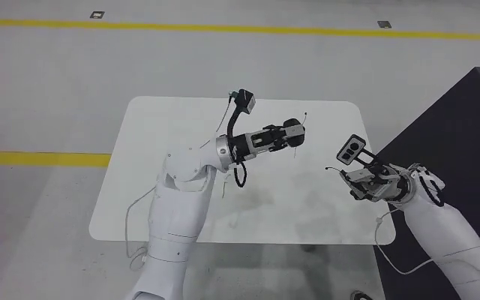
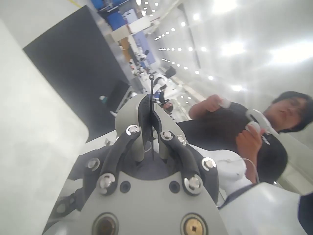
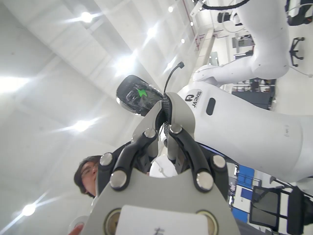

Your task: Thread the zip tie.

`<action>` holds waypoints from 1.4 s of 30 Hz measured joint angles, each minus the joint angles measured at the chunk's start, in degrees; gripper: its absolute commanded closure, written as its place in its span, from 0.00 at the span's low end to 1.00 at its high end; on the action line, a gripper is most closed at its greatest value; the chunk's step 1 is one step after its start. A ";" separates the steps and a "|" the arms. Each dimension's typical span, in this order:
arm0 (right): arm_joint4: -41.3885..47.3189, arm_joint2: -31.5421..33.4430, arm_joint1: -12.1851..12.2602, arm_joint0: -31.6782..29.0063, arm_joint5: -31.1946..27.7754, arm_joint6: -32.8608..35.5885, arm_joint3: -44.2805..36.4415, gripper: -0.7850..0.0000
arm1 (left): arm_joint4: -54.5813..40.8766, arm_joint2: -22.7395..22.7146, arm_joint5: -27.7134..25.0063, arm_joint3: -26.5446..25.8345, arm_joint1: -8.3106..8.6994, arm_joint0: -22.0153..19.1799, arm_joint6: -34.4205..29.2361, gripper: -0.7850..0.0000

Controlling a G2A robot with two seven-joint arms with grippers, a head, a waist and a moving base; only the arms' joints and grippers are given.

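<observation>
My left gripper (image 1: 299,136) hangs over the middle of the white table (image 1: 165,172), shut on a thin black zip tie (image 1: 304,124). In the left wrist view the zip tie (image 2: 151,89) runs straight between the left gripper's (image 2: 149,100) pads, its small head past the fingertips and its tail back toward the wrist. My right gripper (image 1: 343,177) is to the right of it, a short gap away, shut on a second black zip tie (image 1: 331,169). That second zip tie (image 3: 171,76) curves up out of the right gripper (image 3: 166,97) with its head free.
A dark panel (image 1: 450,112) stands just past the table's right edge, close behind the right arm. The table's right front corner (image 1: 386,236) lies in open view just left of the right arm. Bare table surface spreads below and to the left of both grippers.
</observation>
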 measured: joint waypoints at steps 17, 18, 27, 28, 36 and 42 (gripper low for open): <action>6.52 -6.58 4.55 0.25 -0.57 -0.69 -7.99 1.00 | -5.29 4.08 -8.34 1.80 0.28 0.16 3.12 1.00; 5.50 -6.52 4.46 0.04 -1.51 -1.83 -8.62 1.00 | -4.95 4.21 -8.26 1.36 0.31 0.58 3.84 1.00; -1.02 -4.01 3.48 -1.35 -12.79 -5.25 -9.09 1.00 | -9.86 8.11 -12.26 -3.60 0.50 4.51 8.15 1.00; -0.87 -3.65 3.40 -1.50 -12.70 -4.63 -8.80 1.00 | -10.60 8.09 -12.68 -3.53 0.64 4.48 7.73 1.00; 0.01 -3.05 2.99 -2.04 -11.22 -1.11 -9.78 1.00 | -12.63 8.39 -12.76 -0.47 1.18 3.29 6.47 1.00; -2.50 -2.19 2.87 -2.18 -13.61 -3.31 -11.23 1.00 | -12.22 8.58 -12.66 -1.06 1.22 3.60 7.00 1.00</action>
